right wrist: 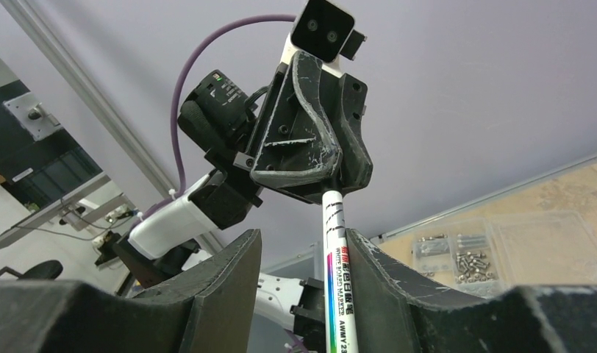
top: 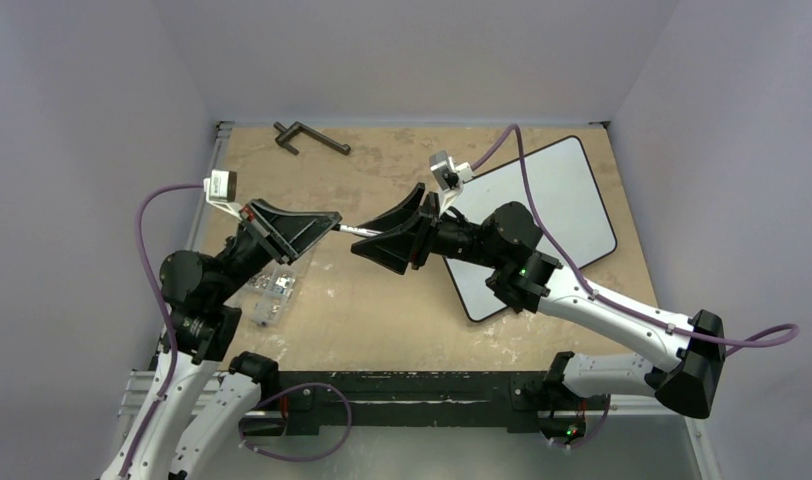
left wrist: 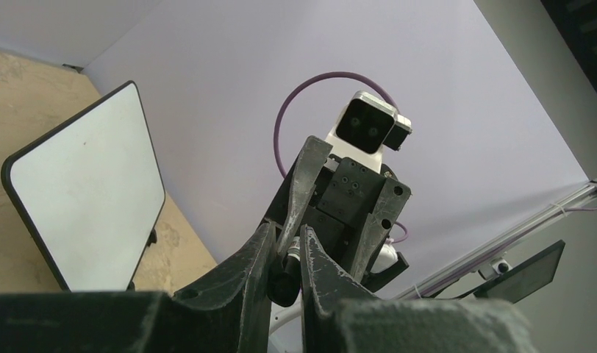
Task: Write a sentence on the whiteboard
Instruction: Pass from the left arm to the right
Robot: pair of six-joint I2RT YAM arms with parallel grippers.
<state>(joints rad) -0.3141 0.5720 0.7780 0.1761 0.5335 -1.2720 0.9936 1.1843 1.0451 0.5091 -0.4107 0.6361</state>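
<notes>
At my far left a clear plastic box of screws sits on the table, just beside my left arm's wrist. My left gripper hangs above the table, pointing toward the middle, its jaws clenched on one end of a white marker. The marker's barrel runs level from those jaws straight across to my right side. There it passes between the fingers of my right gripper, which faces the left one nose to nose. These jaws stand apart: the barrel lies close along one finger, with a clear gap to the other, so nothing is clamped here. Farther right, the whiteboard stands propped up at a tilt on the table, turned at an angle, its near side partly hidden under my right forearm. Its face shows plain white.
</notes>
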